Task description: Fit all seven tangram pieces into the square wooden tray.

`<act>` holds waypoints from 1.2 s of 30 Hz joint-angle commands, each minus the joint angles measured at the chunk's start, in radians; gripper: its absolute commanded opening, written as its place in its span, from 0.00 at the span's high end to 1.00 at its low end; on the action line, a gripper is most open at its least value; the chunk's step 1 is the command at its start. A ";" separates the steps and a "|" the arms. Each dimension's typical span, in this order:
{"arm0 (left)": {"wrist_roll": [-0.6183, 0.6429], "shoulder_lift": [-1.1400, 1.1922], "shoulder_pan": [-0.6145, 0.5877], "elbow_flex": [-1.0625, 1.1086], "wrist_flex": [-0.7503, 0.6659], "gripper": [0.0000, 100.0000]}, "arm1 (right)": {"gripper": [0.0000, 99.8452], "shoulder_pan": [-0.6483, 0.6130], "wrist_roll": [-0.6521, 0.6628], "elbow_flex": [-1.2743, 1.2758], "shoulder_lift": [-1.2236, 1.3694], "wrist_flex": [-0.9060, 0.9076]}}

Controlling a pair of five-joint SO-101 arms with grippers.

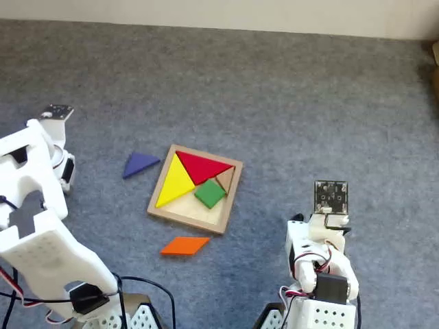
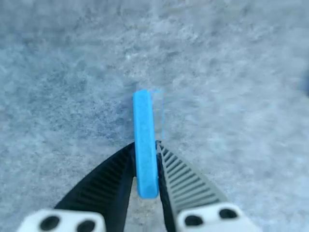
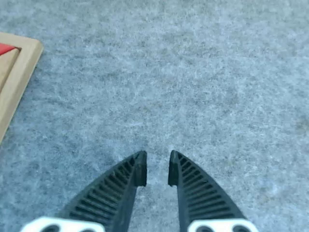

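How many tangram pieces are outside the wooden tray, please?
3: a blue triangle beside the tray, an orange parallelogram on the carpet near it, and a light-blue piece held in the left gripper.

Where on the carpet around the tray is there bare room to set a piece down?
Bare carpet spreads beyond the tray and between it and the right gripper. Crowded: the dark blue triangle and orange piece flank its other sides.
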 commanded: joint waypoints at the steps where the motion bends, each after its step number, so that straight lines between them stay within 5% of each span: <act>1: 0.006 -0.147 0.090 0.019 0.064 0.99 | 0.91 0.010 0.002 0.119 -0.008 0.004; 15: 0.021 -0.516 0.484 0.271 0.064 0.99 | 0.91 0.010 0.002 0.119 -0.008 0.004; 26: 0.436 -0.533 0.705 0.348 -0.141 0.95 | 0.91 0.010 0.002 0.119 -0.008 0.004; 36: 0.844 -0.541 0.774 0.377 -0.252 0.99 | 0.91 0.010 0.002 0.119 -0.008 0.004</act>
